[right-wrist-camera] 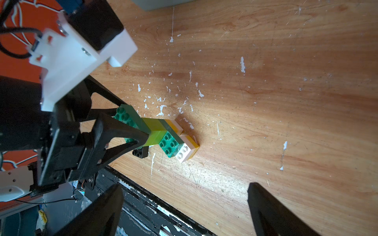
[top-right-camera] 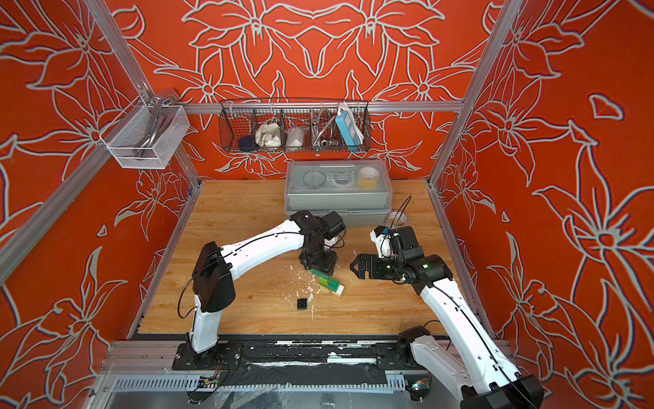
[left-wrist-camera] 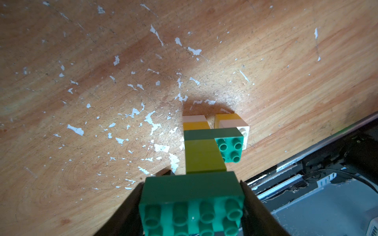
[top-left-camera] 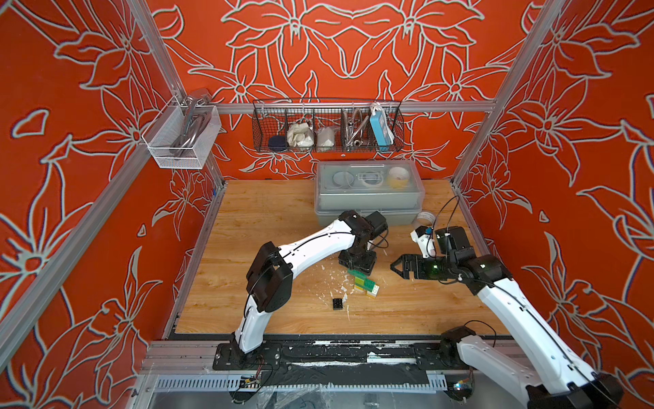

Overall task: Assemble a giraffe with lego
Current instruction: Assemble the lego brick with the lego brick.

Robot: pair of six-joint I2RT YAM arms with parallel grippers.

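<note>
At the bottom of the orange-walled cell lies the wooden bench (top-left-camera: 276,226), and against its far edge sits a grey lidded box (top-left-camera: 369,198). Over the middle of the bench the left tool (left-wrist-camera: 203,176) reaches down and is clamped on the giraffe (top-left-camera: 366,283). Its two dark fingers (left-wrist-camera: 131,206) press the ends of the dark green head brick (left-wrist-camera: 192,190), whose studs face the wrist camera. The right tool (top-left-camera: 395,266) hangs near the figure on the right, apart from it, with its jaws spread wide and nothing between them.

The giraffe has its feet on the bench, near the middle. Below the head come the lime green neck (left-wrist-camera: 204,156), the dark green body (left-wrist-camera: 230,150) and two legs of white and yellow bricks. On one leg the white brick (right-wrist-camera: 183,152) juts out from under the body so that its studs show. A black brick (top-left-camera: 338,304) lies alone, studs up, near the figure on the left arm's side but apart from it. White flecks (left-wrist-camera: 152,122) dot the wood around both.
</note>
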